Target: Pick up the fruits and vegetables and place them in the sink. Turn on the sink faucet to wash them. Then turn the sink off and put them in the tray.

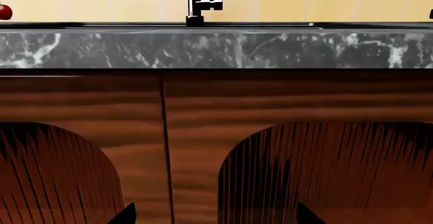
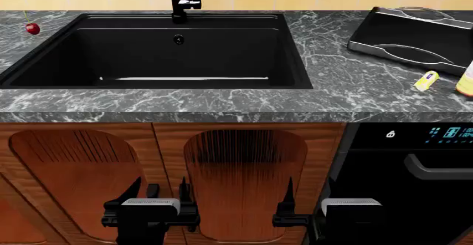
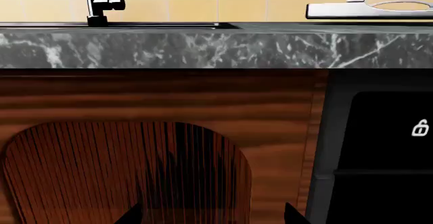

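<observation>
A tiny red cherry (image 2: 32, 29) (image 1: 4, 12) lies on the marble counter, left of the sink (image 2: 185, 56). The deep black sink holds nothing. Its tall black faucet (image 2: 177, 1) (image 1: 196, 1) (image 3: 95, 3) stands at the back rim. The tray (image 2: 414, 34) (image 3: 365, 8), black with a silver rim, rests on the counter at the far right and holds nothing. Both grippers hang low in front of the cabinet doors, well below the counter. My left gripper (image 1: 215, 218) (image 2: 159, 194) is open and holds nothing. My right gripper (image 3: 213, 218) is open too, also holding nothing.
A small yellow packet (image 2: 426, 80) and a yellow-labelled bottle (image 2: 466, 78) sit near the counter's right front edge. The counter's marble front (image 2: 185, 115) overhangs wooden cabinet doors (image 2: 244, 184). A black appliance with a handle (image 2: 436, 170) (image 3: 386, 148) is to the right.
</observation>
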Tool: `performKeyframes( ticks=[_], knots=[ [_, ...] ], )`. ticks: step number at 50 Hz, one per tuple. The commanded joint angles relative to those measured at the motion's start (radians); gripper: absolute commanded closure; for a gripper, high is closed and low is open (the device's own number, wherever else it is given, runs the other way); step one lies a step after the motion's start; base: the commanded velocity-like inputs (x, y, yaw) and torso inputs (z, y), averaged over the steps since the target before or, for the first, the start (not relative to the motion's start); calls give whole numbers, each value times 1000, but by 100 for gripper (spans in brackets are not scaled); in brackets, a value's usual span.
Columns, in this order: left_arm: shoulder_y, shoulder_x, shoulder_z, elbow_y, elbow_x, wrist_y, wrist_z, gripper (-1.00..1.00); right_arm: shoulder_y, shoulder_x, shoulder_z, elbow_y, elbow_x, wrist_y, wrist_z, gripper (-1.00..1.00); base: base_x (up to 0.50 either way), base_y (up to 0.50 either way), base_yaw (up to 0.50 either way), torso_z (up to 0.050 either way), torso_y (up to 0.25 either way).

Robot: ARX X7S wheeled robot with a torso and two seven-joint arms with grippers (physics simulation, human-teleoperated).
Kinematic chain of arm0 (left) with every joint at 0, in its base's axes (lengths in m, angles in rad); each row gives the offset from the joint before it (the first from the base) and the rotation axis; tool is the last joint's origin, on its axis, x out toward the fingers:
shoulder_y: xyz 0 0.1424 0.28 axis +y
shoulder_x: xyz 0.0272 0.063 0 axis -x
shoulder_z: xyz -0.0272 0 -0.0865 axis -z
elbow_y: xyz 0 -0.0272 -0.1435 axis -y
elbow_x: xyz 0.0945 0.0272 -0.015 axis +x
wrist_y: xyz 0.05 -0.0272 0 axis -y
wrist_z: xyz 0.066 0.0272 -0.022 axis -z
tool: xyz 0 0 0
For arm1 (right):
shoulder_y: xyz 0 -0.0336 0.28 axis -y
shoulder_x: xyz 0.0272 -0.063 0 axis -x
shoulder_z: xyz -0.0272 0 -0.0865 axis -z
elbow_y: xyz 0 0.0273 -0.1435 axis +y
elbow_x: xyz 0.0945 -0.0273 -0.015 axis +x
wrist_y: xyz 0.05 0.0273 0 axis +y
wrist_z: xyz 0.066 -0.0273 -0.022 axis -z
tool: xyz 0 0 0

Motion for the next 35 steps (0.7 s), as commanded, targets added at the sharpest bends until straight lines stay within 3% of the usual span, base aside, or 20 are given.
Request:
performKeyframes(
  ticks=[1,10,17,23,35],
  knots=[
    [-1,-17,18,22,-23,-28,-11,-100,4,17,-20,3,15,5,17,-100,0,0,0,0,0],
    [-36,-56,54,178,-42,-173,-28,-100,11,60,-29,-100,71,113,26,-100,0,0,0,0,0],
    [-146,-85,40,406,-150,-490,-1,-100,62,95,-19,-307,128,338,27,-100,0,0,0,0,0],
    [-247,-141,53,606,-195,-737,15,-100,135,126,13,-479,222,571,24,-100,0,0,0,48,59],
    [-492,-215,-12,778,-309,-1158,22,-100,337,184,55,-683,362,902,26,-100,0,0,0,50,79]
  ],
)
